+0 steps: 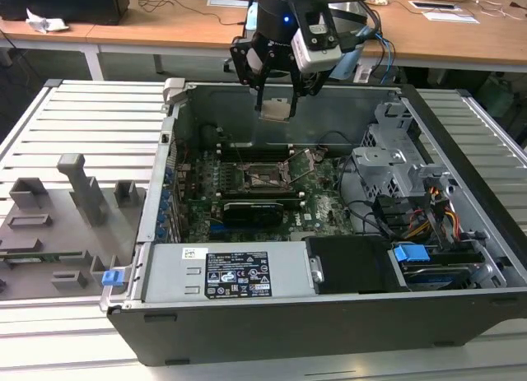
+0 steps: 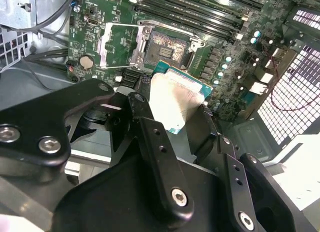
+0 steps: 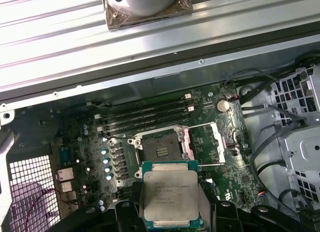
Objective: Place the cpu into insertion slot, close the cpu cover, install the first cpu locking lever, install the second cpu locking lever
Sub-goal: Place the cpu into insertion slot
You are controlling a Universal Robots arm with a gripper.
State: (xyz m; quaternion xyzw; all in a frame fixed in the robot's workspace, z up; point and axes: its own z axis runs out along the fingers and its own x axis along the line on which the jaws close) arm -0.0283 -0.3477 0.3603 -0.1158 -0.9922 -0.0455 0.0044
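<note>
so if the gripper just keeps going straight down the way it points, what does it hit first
Most likely the green motherboard at or near the open insertion slot, and the cpu held in the gripper would touch before the gripper does. Nothing shows in between, though depth is unclear.

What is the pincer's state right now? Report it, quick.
The pincer: closed on the cpu, held up over the open case, clear of the insertion slot.

Slatted metal table (image 1: 90,109) under open computer case (image 1: 329,323) and grey fixtures (image 1: 81,188)
</note>
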